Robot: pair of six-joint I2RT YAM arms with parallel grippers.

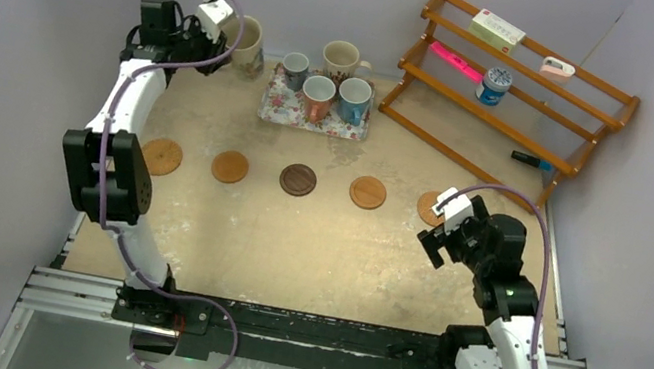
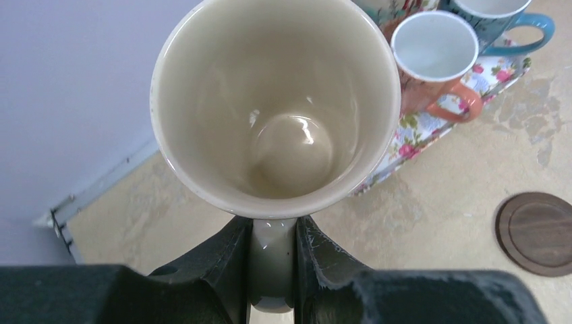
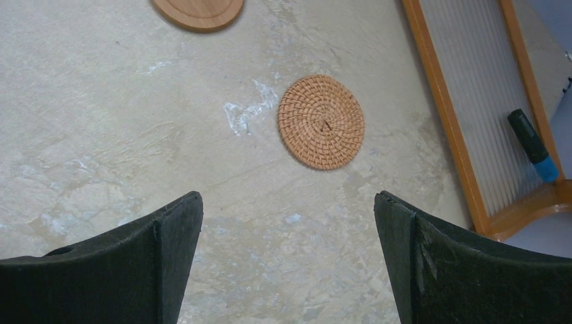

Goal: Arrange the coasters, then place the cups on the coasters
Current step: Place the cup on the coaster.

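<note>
The left hand point(image 2: 273, 233) pinches the handle of a cream mug point(image 2: 276, 101), whose bowl is at its 12 o'clock, with the floral tray point(image 2: 418, 135) at 2 o'clock. The right hand point(image 3: 287, 199) is spread wide above the bench point(image 3: 101, 135). A woven coaster point(image 3: 321, 122) lies at its 12 o'clock, apart from both fingers.

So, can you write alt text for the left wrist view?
The left pincer grips an empty cream mug by its handle, seen from above. Beyond it, an orange mug and a blue mug stand on a floral tray; a dark brown coaster lies at right.
</note>
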